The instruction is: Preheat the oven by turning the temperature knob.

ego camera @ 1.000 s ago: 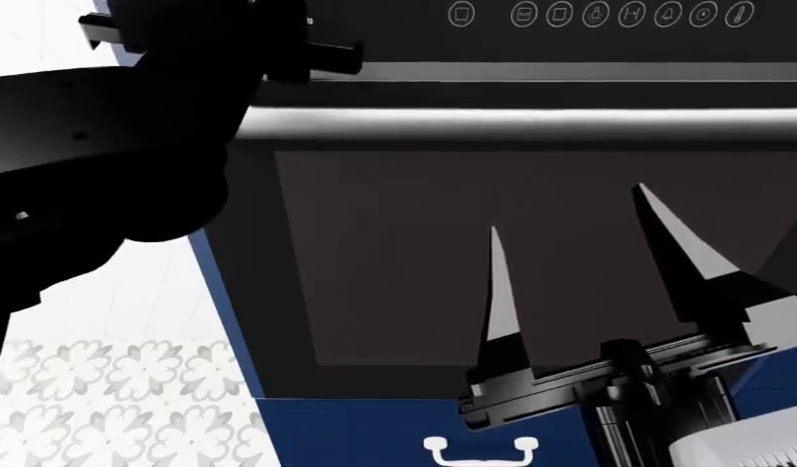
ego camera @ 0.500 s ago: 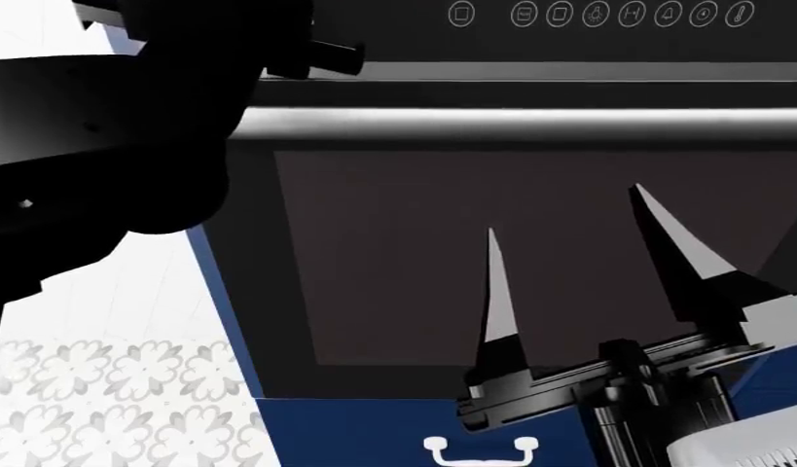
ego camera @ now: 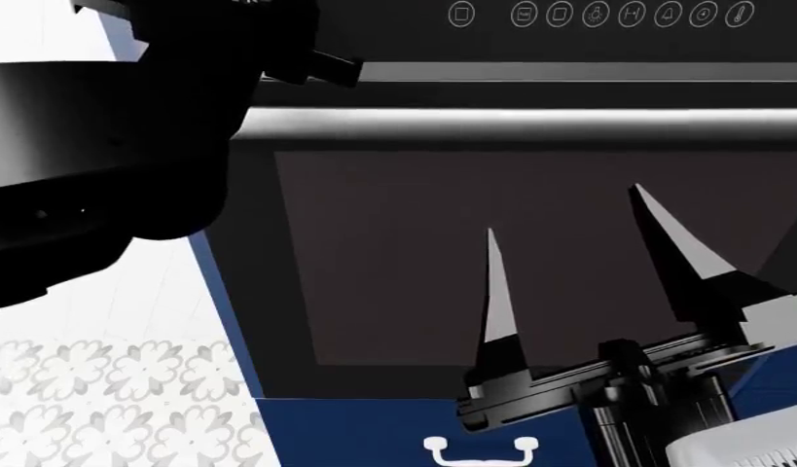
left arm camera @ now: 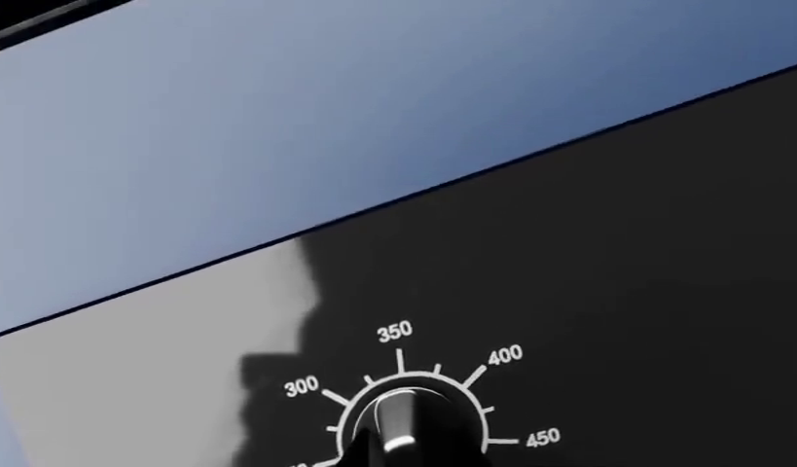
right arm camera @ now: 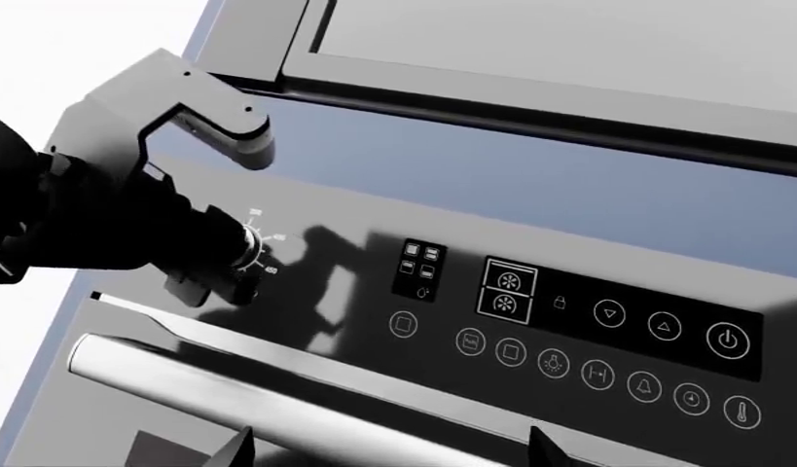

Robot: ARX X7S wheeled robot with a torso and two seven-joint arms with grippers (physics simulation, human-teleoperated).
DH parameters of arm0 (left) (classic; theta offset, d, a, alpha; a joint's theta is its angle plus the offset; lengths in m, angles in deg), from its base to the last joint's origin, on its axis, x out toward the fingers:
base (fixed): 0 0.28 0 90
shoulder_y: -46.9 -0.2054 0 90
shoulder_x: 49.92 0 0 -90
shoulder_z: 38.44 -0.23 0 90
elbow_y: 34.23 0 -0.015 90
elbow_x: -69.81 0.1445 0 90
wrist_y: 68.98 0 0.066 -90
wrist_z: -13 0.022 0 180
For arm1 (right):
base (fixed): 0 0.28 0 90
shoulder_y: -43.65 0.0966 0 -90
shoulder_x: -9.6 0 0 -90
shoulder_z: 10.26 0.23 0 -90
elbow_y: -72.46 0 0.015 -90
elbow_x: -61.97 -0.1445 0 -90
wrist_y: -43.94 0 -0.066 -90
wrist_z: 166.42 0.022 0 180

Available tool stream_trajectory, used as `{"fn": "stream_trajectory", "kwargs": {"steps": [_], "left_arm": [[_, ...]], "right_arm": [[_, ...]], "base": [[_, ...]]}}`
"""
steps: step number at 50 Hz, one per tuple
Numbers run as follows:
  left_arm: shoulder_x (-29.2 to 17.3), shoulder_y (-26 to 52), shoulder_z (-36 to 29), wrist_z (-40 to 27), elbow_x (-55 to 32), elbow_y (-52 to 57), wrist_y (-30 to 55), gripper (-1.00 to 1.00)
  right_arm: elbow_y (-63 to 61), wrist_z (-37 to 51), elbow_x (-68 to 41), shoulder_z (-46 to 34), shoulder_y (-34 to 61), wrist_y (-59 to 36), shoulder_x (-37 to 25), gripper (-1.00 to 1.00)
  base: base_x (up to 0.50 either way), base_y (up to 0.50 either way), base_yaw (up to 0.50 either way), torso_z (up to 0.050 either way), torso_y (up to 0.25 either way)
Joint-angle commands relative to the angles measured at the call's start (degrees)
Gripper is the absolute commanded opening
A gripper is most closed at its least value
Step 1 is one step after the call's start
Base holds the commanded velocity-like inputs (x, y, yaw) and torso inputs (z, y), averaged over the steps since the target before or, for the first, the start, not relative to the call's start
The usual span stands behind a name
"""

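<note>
Left gripper set against the temperature knob at the far left end of the oven control panel; fingers appear closed around the knob in the right wrist view, though actual contact hidden by the wrist body, so grip cannot be confirmed. Right gripper held low and near, in front of the dark glass door; fingers spread wide, nothing between them; well apart from the silver bar handle above.

Risks, as judged:
- slip on the knob if hold is only partial; wrist rotation would then leave the setting unchanged;
- overshoot past the intended mark; dial graduations closely spaced;
- off-axis twist loading the knob sideways, since the left arm approaches at an angle;
- head view of the knob blocked by the left arm; turn checkable only through the wrist views.

Legible markings: dial numerals 300, 350, 400, 450 around the knob, with tick marks between; a lower numeral cut off at the frame edge. Row of white icons along the panel, including power symbol, two arrows, padlock, bell and thermometer; no brand name readable.
</note>
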Motion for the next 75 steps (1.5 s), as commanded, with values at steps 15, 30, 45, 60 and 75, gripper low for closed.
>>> {"fn": "stream_trajectory", "kwargs": {"steps": [15,30,45,60,75], "left_arm": [[-1.4,2.5,-1.9,-0.3,8.7,1.9,2.5,-1.0],[-1.1,-0.2,-5.2,1.2,11.7,0.9,2.0,-1.0],[-1.4,-0.4,-7.7,1.7,14.0,1.1,3.0,-1.0],[-1.9,-0.1,-11.8,3.3,18.0,2.2,3.9,-1.0],[-2.3,0.4,-14.6,4.9,21.0,2.9,4.1,-1.0]], "right_arm": [[0.0,-0.1,0.1,0.0,0.0,0.1,0.0,1.0],[0.0,-0.2,0.0,0.0,0.0,0.1,0.0,1.0],[0.0,-0.3,-0.1,0.0,0.0,0.1,0.0,1.0],[0.0,-0.4,0.0,0.0,0.0,0.1,0.0,1.0],[0.0,-0.4,-0.1,0.0,0.0,0.2,0.0,1.0]], "base": [[0.0,0.0,0.0,0.001,0.005],[0.0,0.0,0.0,0.0,0.003],[0.0,0.0,0.0,0.0,0.0],[0.0,0.0,0.0,0.0,0.0],[0.0,0.0,0.0,0.0,0.0]]}}
